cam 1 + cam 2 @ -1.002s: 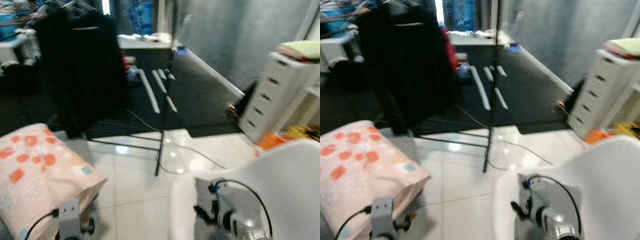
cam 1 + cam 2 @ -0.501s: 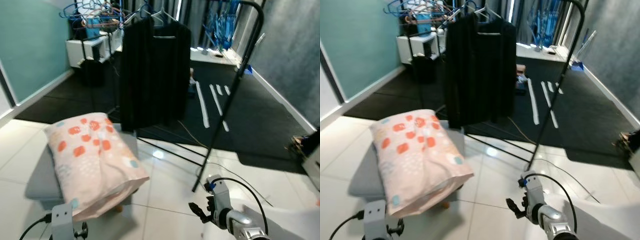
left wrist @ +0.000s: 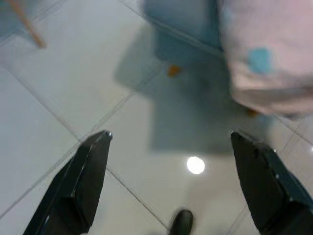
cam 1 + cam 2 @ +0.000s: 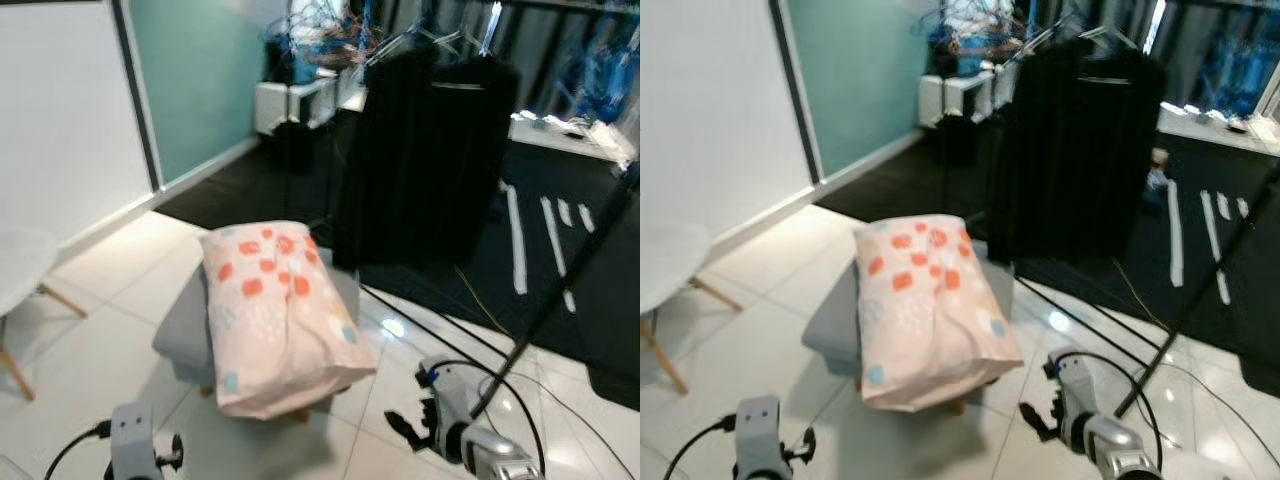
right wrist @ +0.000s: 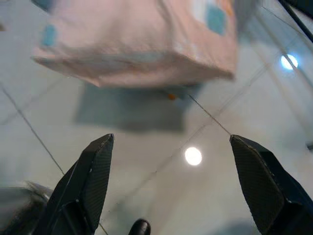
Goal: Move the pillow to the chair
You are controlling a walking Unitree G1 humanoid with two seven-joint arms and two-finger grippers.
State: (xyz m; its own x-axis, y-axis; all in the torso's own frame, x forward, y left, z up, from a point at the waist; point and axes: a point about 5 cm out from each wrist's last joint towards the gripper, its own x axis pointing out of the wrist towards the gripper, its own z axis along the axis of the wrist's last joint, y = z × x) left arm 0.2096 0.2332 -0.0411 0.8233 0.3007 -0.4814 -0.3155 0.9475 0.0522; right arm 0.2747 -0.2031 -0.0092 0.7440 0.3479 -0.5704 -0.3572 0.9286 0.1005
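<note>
Left eye view now has the pillow point(image 4: 278, 315) near centre frame, lying on a grey stool point(image 4: 185, 335), its near end hanging over the stool's front edge. Half a sec ago the pillow sat lower-left in frame; a sec ago it was at the far left with a white chair right under our right arm. So the whole picture has swung: that's our camera turning left, not the pillow moving. It hasn't budged on the stool.

What this means for the task: we now face the pillow square-on, w/ both arms low on either side of it, so we judge we're lined up for the approach. Nothing picked up yet.

Left gripper point(image 3: 168, 186): fingers spread wide, nothing between them, pointing at white floor tile w/ the pillow's near corner and the stool's shadow ahead. Right gripper point(image 5: 171, 181): also wide open, empty, pointing at the pillow's overhanging end from below/front, tile underneath.

Another white chair point(image 4: 20, 275) shows at the far left edge of frame, on the tile, well apart from the stool. Which chair is the target, we can't say.

Behind the stool: a black garment point(image 4: 425, 160) on a clothes rack, its black pole point(image 4: 560, 300) slanting down near our right arm. Worth watching that pole and the cables on the floor when we step in.
</note>
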